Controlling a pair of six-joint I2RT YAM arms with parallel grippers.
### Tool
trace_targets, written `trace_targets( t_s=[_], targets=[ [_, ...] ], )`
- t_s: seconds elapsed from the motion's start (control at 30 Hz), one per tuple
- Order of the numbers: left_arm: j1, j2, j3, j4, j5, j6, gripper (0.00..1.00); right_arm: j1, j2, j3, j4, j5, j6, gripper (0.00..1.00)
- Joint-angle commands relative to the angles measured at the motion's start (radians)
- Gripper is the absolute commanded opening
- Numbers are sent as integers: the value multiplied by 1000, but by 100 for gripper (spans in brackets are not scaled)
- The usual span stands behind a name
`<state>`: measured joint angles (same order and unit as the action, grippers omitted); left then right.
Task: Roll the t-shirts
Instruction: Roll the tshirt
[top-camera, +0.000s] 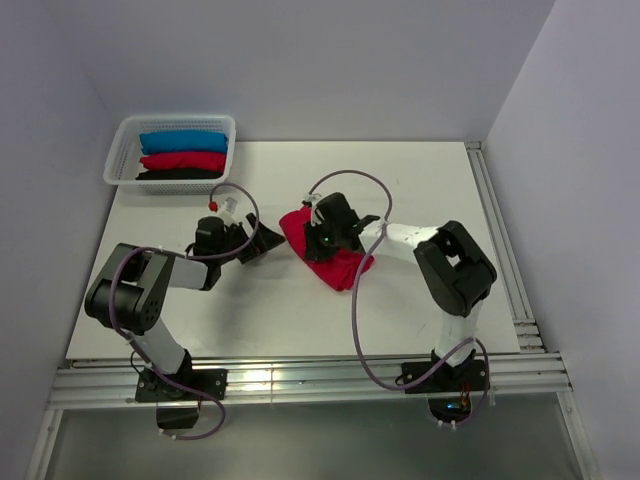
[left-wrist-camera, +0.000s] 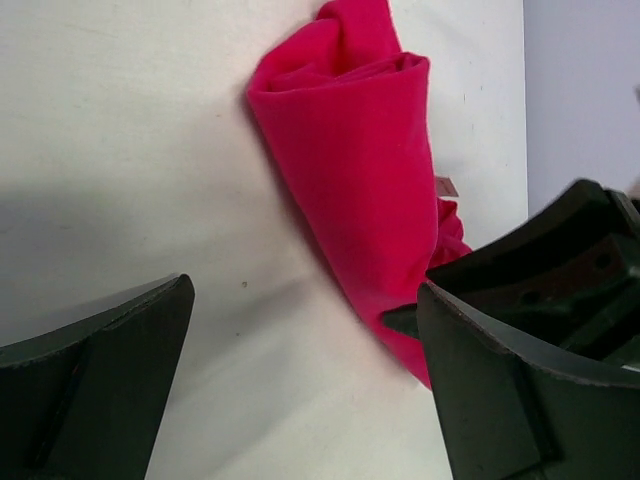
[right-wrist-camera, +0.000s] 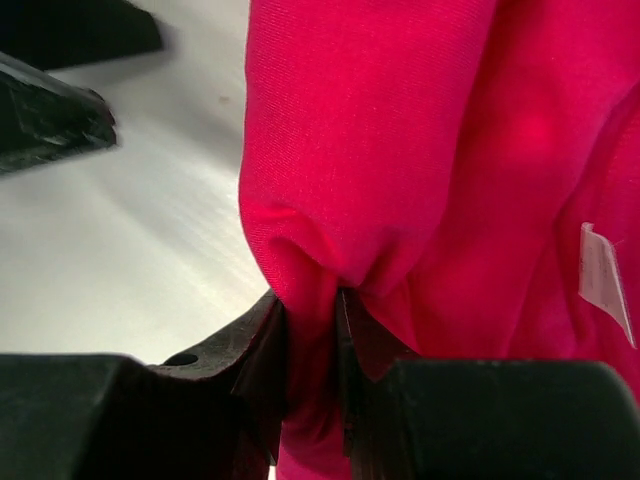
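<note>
A: What is the crimson t-shirt (right-wrist-camera: 380, 130) made of?
B: Soft matt cloth with a fine visible weave. Its neck label (right-wrist-camera: 605, 280) is thin and white, though I cannot tell whether it is cloth or paper.
A: And the table (top-camera: 420, 190)?
B: Smooth white with a slight sheen. The rail (top-camera: 330, 378) along its near edge is bare metal.
A: The basket (top-camera: 118, 160) at the far left corner?
B: White plastic lattice.
A: The right gripper (right-wrist-camera: 312, 340)?
B: Matt black plastic, faintly grainy.

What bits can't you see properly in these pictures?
- Right wrist view: the right pincer pinches the red t-shirt, which runs off the edges. Its white label is too blurry to read.
- Top view: the right arm covers the shirt's middle.
- Left wrist view: the open left pincer hides the shirt's lower end.
- Top view: the basket wall partly hides the black bundle and anything beneath it.
</note>
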<state>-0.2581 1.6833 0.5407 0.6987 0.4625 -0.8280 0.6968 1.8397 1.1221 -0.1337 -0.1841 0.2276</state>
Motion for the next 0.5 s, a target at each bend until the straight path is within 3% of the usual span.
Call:
trace_targets(
  t_s=[0.0,0.07,0.17,0.47],
  targets=[
    [-58,-33,-10,88,-64,18,99,-66,70,-53,46,-430,76,0],
    [-90,-31,-19,114,-111,29,99,-123,108,-77,112,-576,126,0],
    [-109,2,-36,186,-124,26,99,-184,151,-100,204,-678,199,0],
    [-119,122,-15,272,-133,1,97,-215,242,-94,279,-779,288,0]
  ],
)
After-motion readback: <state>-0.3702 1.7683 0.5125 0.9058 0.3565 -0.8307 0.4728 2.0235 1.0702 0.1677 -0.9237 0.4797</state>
